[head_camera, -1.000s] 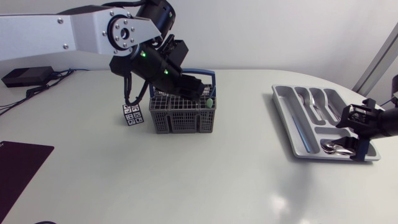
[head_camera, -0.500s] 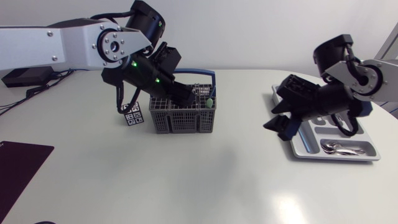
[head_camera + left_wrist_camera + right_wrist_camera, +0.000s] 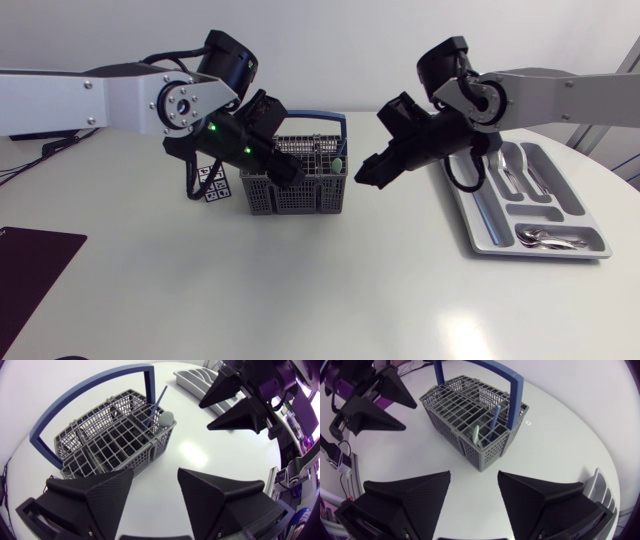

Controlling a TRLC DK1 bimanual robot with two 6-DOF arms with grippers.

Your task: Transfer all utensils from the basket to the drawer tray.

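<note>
The grey wire basket (image 3: 296,187) with a blue handle stands mid-table. A blue-handled utensil (image 3: 494,421) and a pale green one (image 3: 476,436) stand upright in its end compartment nearest the tray. My left gripper (image 3: 288,173) hovers over the basket's left part, open and empty. My right gripper (image 3: 366,173) hangs just right of the basket, open, nothing between its fingers. The left wrist view shows the basket (image 3: 110,440), the blue utensil (image 3: 159,402) and my right gripper (image 3: 235,402) beyond it. The grey drawer tray (image 3: 478,215) lies at the right.
The tray holds spoons (image 3: 545,237) in its front compartment and more cutlery (image 3: 510,162) further back. A small black-and-white marker cube (image 3: 212,185) sits left of the basket. A dark mat (image 3: 30,262) lies at the front left.
My right arm has swung from the tray's front end across to the basket's right side. My left gripper has dipped a little over the basket.
</note>
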